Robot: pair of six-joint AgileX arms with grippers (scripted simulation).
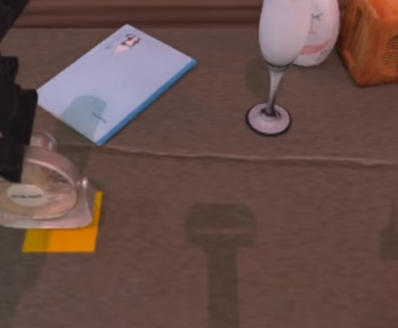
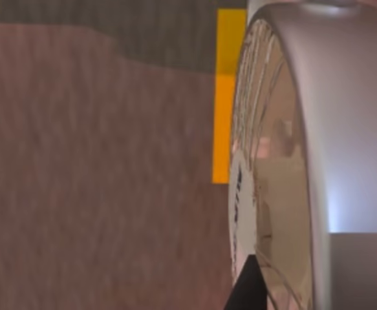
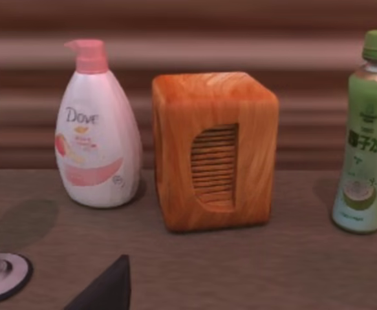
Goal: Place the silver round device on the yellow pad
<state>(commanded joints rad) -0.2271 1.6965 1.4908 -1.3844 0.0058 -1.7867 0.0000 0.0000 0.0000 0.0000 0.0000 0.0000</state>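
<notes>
The silver round device (image 1: 38, 195) is at the table's left, its shiny disc upright and facing the front and its translucent base covering the upper left part of the yellow pad (image 1: 65, 239). I cannot tell whether it is resting on the pad or held just above it. My left gripper (image 1: 11, 174) reaches in from the top left and is shut on the device. In the left wrist view the device (image 2: 317, 148) fills one side, a dark fingertip (image 2: 246, 287) lies against its disc, and a strip of yellow pad (image 2: 227, 123) shows beyond. My right gripper (image 3: 165, 303) is parked outside the top view, open.
A light-blue booklet (image 1: 117, 78) lies behind the pad. A white stemmed glass (image 1: 277, 48) stands at the back centre. Beside it are a pink-capped pump bottle (image 3: 97, 142) and an orange wooden box (image 1: 379, 41). A green drink bottle (image 3: 366, 142) stands beyond the box.
</notes>
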